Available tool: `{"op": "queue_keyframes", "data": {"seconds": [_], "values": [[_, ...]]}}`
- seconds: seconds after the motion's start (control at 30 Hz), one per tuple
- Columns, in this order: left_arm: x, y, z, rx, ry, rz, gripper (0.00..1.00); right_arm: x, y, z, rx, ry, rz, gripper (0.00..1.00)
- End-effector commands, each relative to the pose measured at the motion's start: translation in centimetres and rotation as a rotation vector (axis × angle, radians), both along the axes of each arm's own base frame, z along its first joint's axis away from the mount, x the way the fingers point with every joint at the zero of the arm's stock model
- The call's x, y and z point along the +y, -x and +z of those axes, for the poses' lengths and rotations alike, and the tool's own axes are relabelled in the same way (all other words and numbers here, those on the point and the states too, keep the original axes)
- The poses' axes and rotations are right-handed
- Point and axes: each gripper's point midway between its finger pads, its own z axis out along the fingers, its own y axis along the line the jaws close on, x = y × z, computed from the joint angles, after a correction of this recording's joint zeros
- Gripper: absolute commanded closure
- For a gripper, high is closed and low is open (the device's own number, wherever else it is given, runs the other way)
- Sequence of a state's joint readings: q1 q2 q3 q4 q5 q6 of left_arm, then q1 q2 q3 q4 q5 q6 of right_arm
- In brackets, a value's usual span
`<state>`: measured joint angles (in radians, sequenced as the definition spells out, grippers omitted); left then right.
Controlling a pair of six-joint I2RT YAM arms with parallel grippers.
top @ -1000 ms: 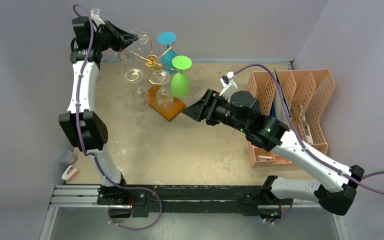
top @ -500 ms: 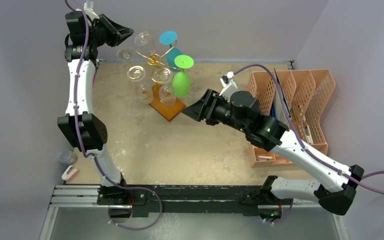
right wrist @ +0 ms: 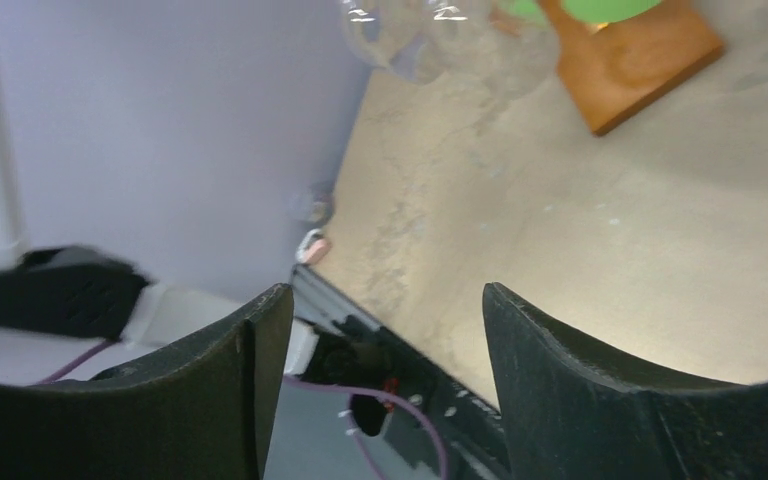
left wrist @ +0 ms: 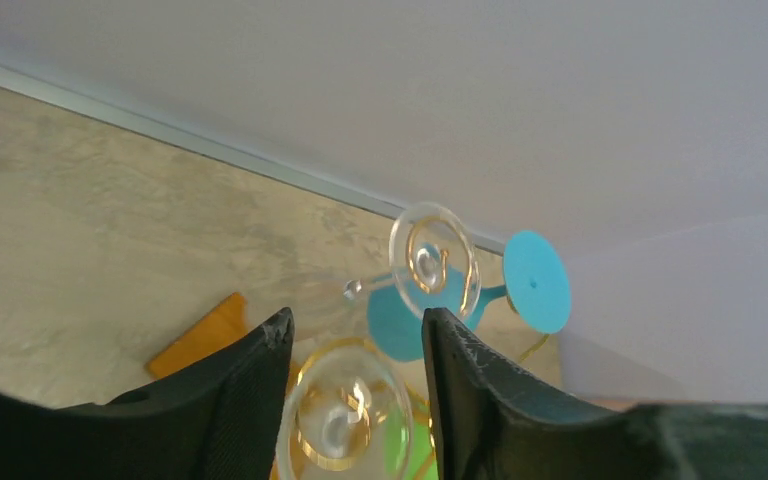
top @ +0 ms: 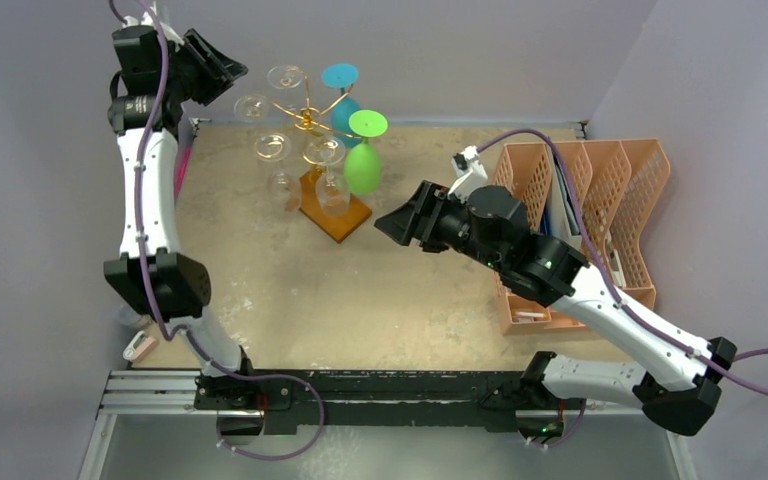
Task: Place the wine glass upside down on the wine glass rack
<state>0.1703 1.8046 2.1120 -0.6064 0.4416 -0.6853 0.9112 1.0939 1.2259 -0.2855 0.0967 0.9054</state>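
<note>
- Top external: left gripper (top: 224, 68) far left, fingers apart, empty, near wine glass rack (top: 307, 119).
- Wine glass (top: 251, 106) hanging upside down there.
- Right gripper (top: 398, 222) spread, empty.

I'm reading the wine glass rack (top: 305, 112) as thin gold wire, shiny metal, and its base (top: 338, 218) as smooth brown wood with a low sheen. Clear wine glasses (top: 282, 185) are glinting, glossy. The green glass (top: 362, 168) and blue glass (top: 338, 76) are looking opaque, satin. Table (top: 390, 300) is showing matt, mottled, rough beige. Orange organizer (top: 610, 190) at right is looking like matt plastic mesh. Right gripper (right wrist: 385, 300) is showing matt black plastic; left gripper (left wrist: 355, 325) likewise, edges scuffed.
</note>
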Motion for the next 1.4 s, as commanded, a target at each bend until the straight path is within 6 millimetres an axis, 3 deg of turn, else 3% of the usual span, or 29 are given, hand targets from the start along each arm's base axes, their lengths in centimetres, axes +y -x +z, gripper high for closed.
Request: {"op": "queue_keyframes", "data": {"seconds": [0.0,0.07,0.13,0.37,0.53,0.67,0.73,0.87,1.17,1.37], "values": [[2.4,6.6,4.6,-0.115,-0.208,0.132,0.41,-4.5,-1.1,0.9,-0.14,0.155,-0.123,0.26],[3.1,8.6,4.1,-0.099,-0.253,0.18,0.32,-6.4,-1.7,0.5,-0.173,0.228,-0.189,0.23],[3.4,11.1,3.9,-0.078,-0.294,0.202,0.29,-8.3,-2.0,0.3,-0.2,0.294,-0.241,0.2],[3.3,18.9,-1.9,0.05,-0.37,0.212,0.28,-13.9,-2.3,0.7,-0.287,0.483,-0.378,0.05],[2.9,25.4,-3.5,0.037,-0.391,0.254,0.28,-17.4,-2.0,2.8,-0.377,0.549,-0.462,0.01],[2.3,29.6,-3.1,-0.049,-0.399,0.279,0.27,-20.2,-1.1,5.3,-0.456,0.544,-0.52,0.01],[3.0,31.3,-3.2,-0.062,-0.405,0.345,0.27,-21.0,-0.4,6.2,-0.479,0.526,-0.517,0.01],[3.3,33.7,-3.2,-0.087,-0.417,0.388,0.27,-22.6,0.9,7.9,-0.5,0.486,-0.528,0.01],[4.2,37.2,0.1,-0.103,-0.496,0.445,0.22,-24.2,2.3,9.9,-0.541,0.422,-0.541,0.01],[3.4,37.3,1.0,-0.116,-0.489,0.406,0.19,-24.1,2.6,10.8,-0.552,0.394,-0.534,0.01]]}}
